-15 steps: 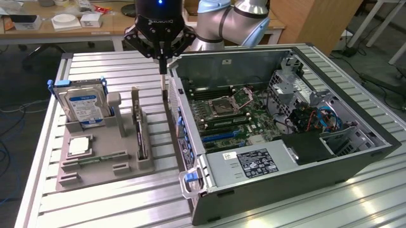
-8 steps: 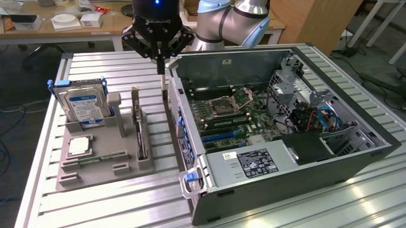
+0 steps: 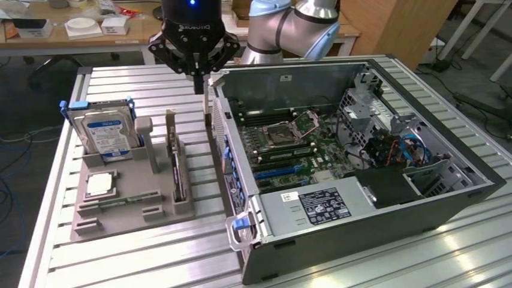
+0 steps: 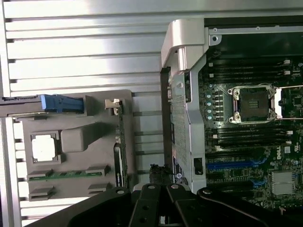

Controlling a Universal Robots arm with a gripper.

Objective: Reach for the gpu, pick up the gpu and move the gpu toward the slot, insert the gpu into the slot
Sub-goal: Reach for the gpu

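- Pincer (image 3: 198, 84) pressed together, tips pointing down.
- I saw the gpu (image 3: 177, 168) standing on edge in the gray tray (image 3: 132, 177), below the pincer twd the exterior view's left, apart from it.
- PC case wall (image 3: 232, 129) sat just below the pincer.
- Slot (image 3: 276, 170) lay beyond that wall, lower down; gpu wasn't in it yet.

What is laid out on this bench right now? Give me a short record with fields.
gripper: shut, empty, raised between tray and computer case
gpu: standing on edge in the tray
hard drive: upright in the same tray
computer case: open, motherboard exposed
slot: blue, on the motherboard, empty
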